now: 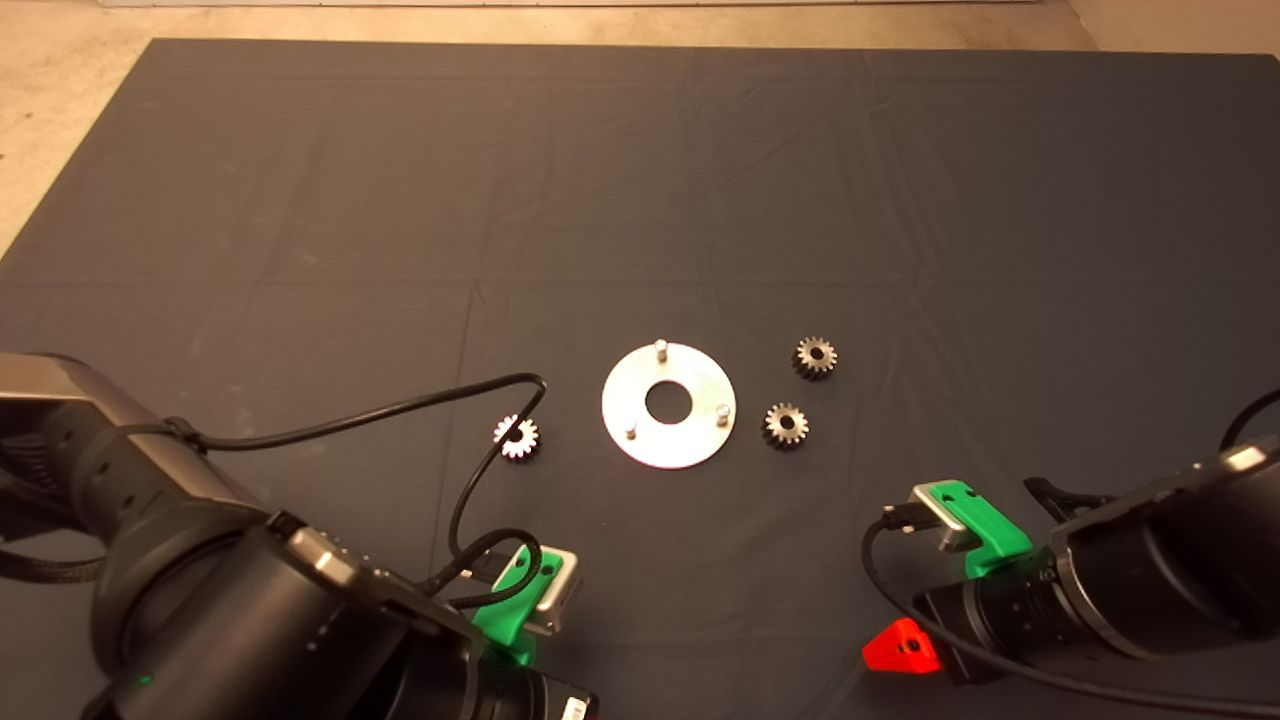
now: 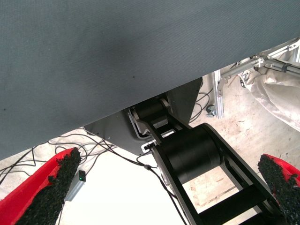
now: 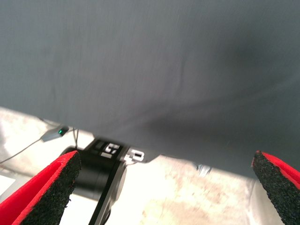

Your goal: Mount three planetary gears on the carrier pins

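Dark mat (image 1: 640,180) on pale floor; disc (image 1: 668,404), gears (image 1: 786,425) loose. Both grippers (image 2: 164,187) (image 3: 164,187) raised off the mat, fingers wide.

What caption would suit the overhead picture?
Three loose planetary gears lie around the disc with bare carrier pins; both arms are at the near edge.

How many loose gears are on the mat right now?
3. One gear lies left of the disc, partly crossed by a cable; two lie right of it, one nearer, one farther. All pins bare.

Left gripper (image 2: 164,187), right gripper (image 3: 164,187) raised off the mat, jaws wide.
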### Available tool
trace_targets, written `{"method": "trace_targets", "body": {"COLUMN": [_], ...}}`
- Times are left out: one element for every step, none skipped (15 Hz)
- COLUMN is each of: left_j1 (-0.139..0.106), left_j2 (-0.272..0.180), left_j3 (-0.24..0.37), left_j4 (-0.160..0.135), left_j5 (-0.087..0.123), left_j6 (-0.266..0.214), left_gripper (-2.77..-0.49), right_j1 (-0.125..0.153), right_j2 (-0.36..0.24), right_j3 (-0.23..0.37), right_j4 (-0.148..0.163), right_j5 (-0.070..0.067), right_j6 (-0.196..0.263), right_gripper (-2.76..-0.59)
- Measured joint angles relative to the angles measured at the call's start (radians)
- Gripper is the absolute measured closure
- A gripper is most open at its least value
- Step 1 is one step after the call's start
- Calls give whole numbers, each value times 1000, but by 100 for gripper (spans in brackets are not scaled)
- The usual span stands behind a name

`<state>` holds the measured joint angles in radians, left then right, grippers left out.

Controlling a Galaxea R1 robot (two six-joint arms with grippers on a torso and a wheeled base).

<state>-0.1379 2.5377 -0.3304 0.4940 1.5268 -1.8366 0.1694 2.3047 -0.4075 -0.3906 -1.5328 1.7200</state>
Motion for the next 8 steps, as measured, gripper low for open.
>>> {"method": "trace_targets", "body": {"left_j1": [0,0,0,0,2,2,2,2], "left_j2": [3,6,7,10,12,12,12,13], "left_j3": [0,0,0,0,0,0,0,0], "left_j4": [0,0,0,0,0,0,1,0], "left_j5": [0,0,0,0,0,0,0,0], "left_j6": [0,0,0,0,0,0,0,0], "left_gripper": [-276,-276,-276,-276,-276,-276,-276,-276], "right_j1": [7,11,19,31,42,51,56,62], "right_j2": [4,14,29,50,70,94,111,143], "right_j3": [-32,-73,-118,-174,-223,-269,-294,-331], "right_j4": [0,0,0,0,0,0,0,0], "right_j5": [-1,-1,-2,-2,-1,-2,-1,-1], "right_j6": [-28,-55,-81,-110,-134,-161,-178,-204], "right_gripper": [-273,-273,-273,-273,-273,-273,-273,-273]}}
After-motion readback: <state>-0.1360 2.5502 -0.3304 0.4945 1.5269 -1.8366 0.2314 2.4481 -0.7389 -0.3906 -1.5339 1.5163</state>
